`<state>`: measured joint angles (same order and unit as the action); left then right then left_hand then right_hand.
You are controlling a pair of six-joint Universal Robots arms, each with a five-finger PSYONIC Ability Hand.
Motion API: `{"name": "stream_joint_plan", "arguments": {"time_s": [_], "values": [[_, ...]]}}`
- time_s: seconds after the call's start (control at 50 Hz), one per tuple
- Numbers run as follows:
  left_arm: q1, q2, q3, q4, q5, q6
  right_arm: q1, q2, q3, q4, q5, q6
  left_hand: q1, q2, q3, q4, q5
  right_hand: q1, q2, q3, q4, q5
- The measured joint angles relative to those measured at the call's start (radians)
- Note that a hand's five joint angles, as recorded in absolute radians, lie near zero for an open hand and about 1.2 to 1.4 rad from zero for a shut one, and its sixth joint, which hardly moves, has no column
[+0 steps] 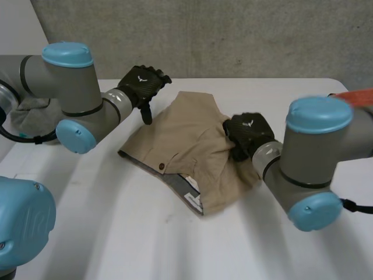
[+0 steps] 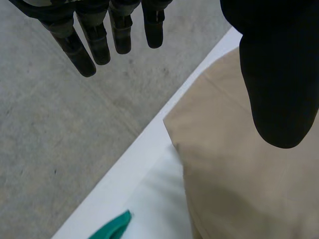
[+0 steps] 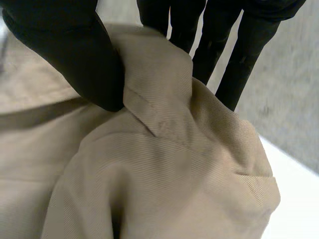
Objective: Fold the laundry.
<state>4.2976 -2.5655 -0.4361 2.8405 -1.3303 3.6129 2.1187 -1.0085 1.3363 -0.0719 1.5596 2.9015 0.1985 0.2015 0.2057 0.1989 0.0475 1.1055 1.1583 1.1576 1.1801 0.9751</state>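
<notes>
Item: khaki garment (image 1: 180, 146), waistband and button showing, lying partly folded in the middle of the white counter (image 1: 116, 233), between my two arms.
My right hand (image 1: 247, 133): at the garment's right edge, thumb and fingers pinching a raised ridge of cloth along a stitched seam.
My left hand (image 1: 143, 83): over the garment's far left corner, fingers straight and relaxed, holding nothing.
Handling: I judge it light, soft woven cloth that will sag and crease when lifted. It is not slippery, and the seams and waistband are stiffer.
Where to hold: corners, hems or waistband. A mid-panel pinch would only bunch it.
Also present: grey cloth (image 1: 29, 114) at the counter's left edge.
</notes>
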Motion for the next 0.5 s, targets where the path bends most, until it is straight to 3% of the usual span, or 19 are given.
{"name": "stream_joint_plan", "arguments": {"time_s": [0.14,0.26,0.3,0.36,0.42,0.5], "values": [[-0.026,-0.048,0.058,0.018,0.102,0.012,-0.014,-0.331,0.097,0.099,-0.173,0.046,0.000,0.000,0.000,0.000,0.000,0.000,0.000,0.006,0.008,0.008],[-0.084,-0.099,0.096,-0.031,0.174,0.050,-0.050,-0.450,0.137,0.144,-0.268,0.100,0.043,0.041,0.040,0.033,0.025,0.000,0.000,0.015,0.012,0.013],[-0.105,-0.111,0.099,-0.052,0.186,0.070,-0.064,-0.459,0.140,0.146,-0.277,0.112,0.323,0.269,0.266,0.274,0.256,0.000,0.000,0.017,0.012,0.013],[-0.134,-0.123,0.102,-0.083,0.176,0.106,-0.099,-0.447,0.139,0.142,-0.277,0.123,0.933,0.858,0.847,0.849,0.820,0.000,0.000,0.018,0.012,0.013],[-0.142,-0.110,0.099,-0.098,0.131,0.106,-0.125,-0.421,0.127,0.135,-0.270,0.118,0.969,0.975,0.963,0.982,0.937,0.000,0.000,0.018,0.012,0.013],[-0.135,-0.051,0.081,-0.105,0.046,0.041,-0.153,-0.374,0.100,0.125,-0.260,0.095,0.969,0.989,0.976,0.993,0.938,0.000,0.000,0.018,0.012,0.013]]}}
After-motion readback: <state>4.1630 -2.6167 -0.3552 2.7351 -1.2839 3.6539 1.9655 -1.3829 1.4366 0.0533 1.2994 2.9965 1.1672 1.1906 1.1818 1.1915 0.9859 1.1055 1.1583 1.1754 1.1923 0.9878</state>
